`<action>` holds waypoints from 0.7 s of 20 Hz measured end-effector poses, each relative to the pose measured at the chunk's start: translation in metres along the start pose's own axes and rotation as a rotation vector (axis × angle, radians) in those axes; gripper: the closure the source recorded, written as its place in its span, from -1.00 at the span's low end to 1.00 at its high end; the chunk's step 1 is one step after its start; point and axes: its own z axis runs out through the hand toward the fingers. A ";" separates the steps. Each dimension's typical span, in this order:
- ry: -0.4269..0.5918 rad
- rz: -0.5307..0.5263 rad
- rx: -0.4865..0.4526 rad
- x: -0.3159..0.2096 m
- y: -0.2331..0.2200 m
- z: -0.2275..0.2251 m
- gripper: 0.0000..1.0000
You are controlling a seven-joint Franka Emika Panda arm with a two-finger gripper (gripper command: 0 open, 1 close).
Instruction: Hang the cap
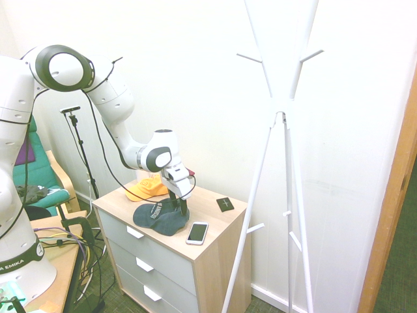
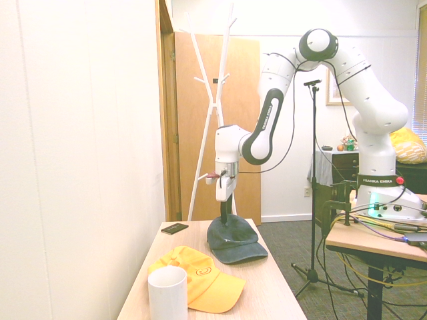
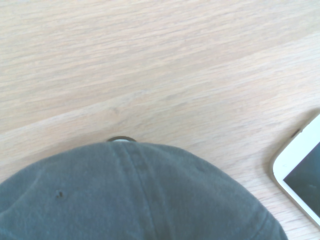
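The cap looks soft and light, so we'd pinch its crown; we cannot tell whether the gripper grips it.

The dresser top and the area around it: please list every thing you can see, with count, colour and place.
Dark cap: one, dark grey, middle of the dresser top, under the hand.
Yellow cap: one, yellow-orange, behind the dark cap.
Phone: one, white, front edge, beside the dark cap.
Flat square: one, black, near the wall.
Cup: one, white, beside the yellow cap.
Dresser: one, wooden top, grey drawers.
Coat stand: one, white, beside the dresser.
Hand: one, white, down on the dark cap.
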 end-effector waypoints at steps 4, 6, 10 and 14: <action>0.000 0.004 -0.003 0.003 0.000 -0.001 1.00; -0.001 0.005 -0.004 0.005 0.001 -0.001 1.00; -0.001 0.006 -0.006 0.006 0.002 -0.001 1.00; -0.001 0.006 -0.008 0.006 0.002 0.000 1.00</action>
